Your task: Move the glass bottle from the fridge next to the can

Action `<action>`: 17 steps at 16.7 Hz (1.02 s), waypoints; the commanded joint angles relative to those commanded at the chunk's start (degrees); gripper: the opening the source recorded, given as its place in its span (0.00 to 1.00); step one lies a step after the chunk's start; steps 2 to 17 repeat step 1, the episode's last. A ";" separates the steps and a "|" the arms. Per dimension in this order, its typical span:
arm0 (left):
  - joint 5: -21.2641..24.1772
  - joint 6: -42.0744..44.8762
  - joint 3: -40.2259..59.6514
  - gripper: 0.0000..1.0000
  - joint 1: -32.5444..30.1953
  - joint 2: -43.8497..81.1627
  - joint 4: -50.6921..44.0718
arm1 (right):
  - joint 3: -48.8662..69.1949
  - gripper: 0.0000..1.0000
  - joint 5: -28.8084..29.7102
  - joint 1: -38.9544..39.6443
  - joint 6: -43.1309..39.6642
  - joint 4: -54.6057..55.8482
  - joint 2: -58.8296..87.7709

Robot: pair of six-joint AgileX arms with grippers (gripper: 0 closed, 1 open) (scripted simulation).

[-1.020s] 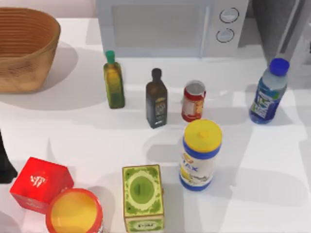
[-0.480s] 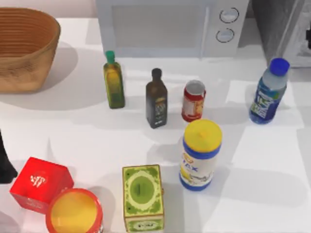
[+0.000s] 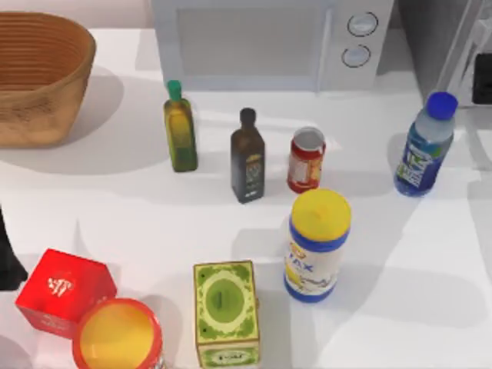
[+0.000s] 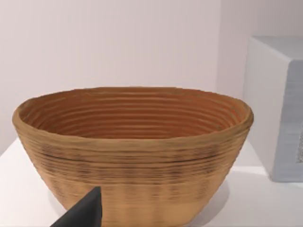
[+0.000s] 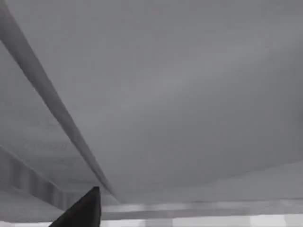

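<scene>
Facing fridge (image 5: 189,94), right gripper (image 5: 83,210)

Fridge (image 3: 450,34) cut off at edge

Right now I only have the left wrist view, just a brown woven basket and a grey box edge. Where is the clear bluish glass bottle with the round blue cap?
Observer: The glass bottle stands upright on the table's right side, in front of the grey fridge, not inside it.
Operator: And the small red can?
Observer: The can stands near mid-table, right of a dark brown bottle, clearly apart from the glass bottle.
Operator: Anything between them?
Observer: Nothing stands on the white table between them; a white-and-blue canister with a yellow lid stands in front of the can.
</scene>
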 joint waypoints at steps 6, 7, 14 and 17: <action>0.00 0.00 0.00 1.00 0.00 0.00 0.00 | 0.43 1.00 0.02 0.00 0.00 -0.09 0.32; 0.00 0.00 0.00 1.00 0.00 0.00 0.00 | 0.43 1.00 0.02 0.00 0.00 -0.09 0.32; 0.00 0.00 0.00 1.00 0.00 0.00 0.00 | 0.43 1.00 0.02 0.00 0.00 -0.09 0.32; 0.00 0.00 0.00 1.00 0.00 0.00 0.00 | 0.43 1.00 0.02 0.00 0.00 -0.09 0.32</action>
